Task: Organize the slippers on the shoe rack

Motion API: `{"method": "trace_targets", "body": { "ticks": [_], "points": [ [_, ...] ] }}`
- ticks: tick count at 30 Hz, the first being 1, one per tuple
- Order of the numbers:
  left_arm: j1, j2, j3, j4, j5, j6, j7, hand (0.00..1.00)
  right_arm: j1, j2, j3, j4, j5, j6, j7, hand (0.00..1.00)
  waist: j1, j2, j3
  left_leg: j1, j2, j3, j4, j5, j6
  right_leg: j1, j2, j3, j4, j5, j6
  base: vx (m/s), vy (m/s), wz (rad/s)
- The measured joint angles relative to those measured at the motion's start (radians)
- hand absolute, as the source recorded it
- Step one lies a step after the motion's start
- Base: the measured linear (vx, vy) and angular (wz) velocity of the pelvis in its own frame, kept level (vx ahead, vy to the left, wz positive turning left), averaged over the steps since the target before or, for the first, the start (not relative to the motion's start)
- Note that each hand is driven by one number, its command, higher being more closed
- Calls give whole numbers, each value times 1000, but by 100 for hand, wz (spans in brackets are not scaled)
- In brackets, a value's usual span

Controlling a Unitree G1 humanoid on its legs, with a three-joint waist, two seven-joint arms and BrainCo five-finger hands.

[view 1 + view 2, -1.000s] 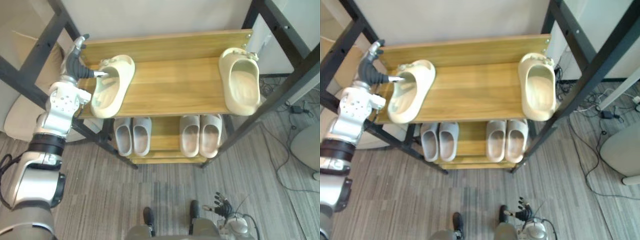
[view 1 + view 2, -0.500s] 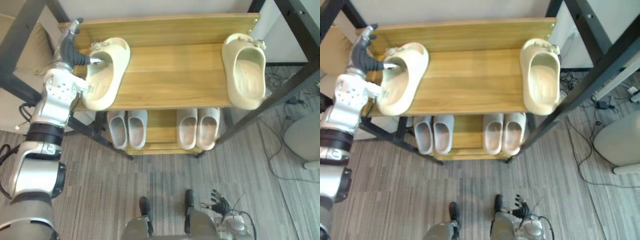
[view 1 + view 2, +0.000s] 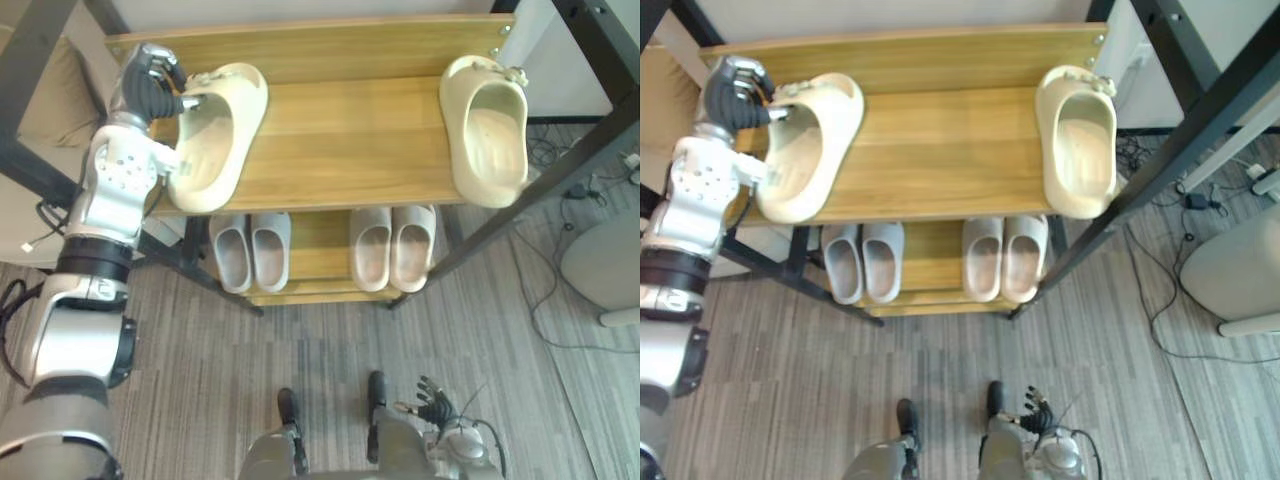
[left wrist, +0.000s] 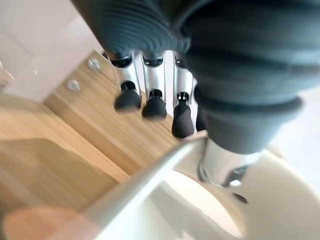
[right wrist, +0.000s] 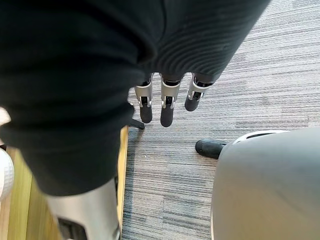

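The shoe rack (image 3: 340,40) stands in front of the robot, with wooden shelves in a black metal frame. Two cream slippers lie on the top shelf (image 3: 340,150), one at each end and well apart, with bare wood between them.

The left hand (image 3: 148,88) is at the left end of that shelf, on the far end of the left cream slipper (image 3: 215,140). In the left wrist view the thumb (image 4: 220,165) reaches down inside the slipper's opening. The dark-tipped fingers (image 4: 154,107) are curled on the outside, just above its rim, and the hand is still closing, with the edge of the slipper not yet pinched between thumb and fingers. This slipper lies at a slant across the shelf. Its far end points toward the back board and its near end reaches the front left corner.

The right cream slipper (image 3: 488,130) lies roughly straight, front to back, at the right end of the shelf. Nothing touches it, and its near end sits at the front edge or just over it.

On the lower shelf (image 3: 320,232) two pairs of pale slippers stand side by side. One is a greyish pair (image 3: 250,252) on the left and the other a beige pair (image 3: 392,246) on the right. The two slippers in each pair touch or nearly touch.

The right hand (image 3: 435,403) hangs low by the robot's side, far from the rack, over the grey striped carpet (image 3: 200,340). Its fingers (image 5: 167,107) are loose and nearly straight, and it holds nothing.
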Motion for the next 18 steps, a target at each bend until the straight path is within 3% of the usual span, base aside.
{"method": "trace_targets", "body": {
  "ticks": [9,18],
  "points": [
    [10,-79,0,-24,-51,5,7,100,1,3,-10,4,1,3,-9,0,0,-4,0,13,-11,-1,-3,4,5,24,-8,-10,-23,16,1,-6,1,1],
    [35,-216,-36,-112,-78,17,41,100,-1,6,-9,5,2,4,-10,0,-18,-1,-2,42,-29,-5,-22,9,12,50,-24,-13,-31,18,5,-2,4,1]
  ]
}}
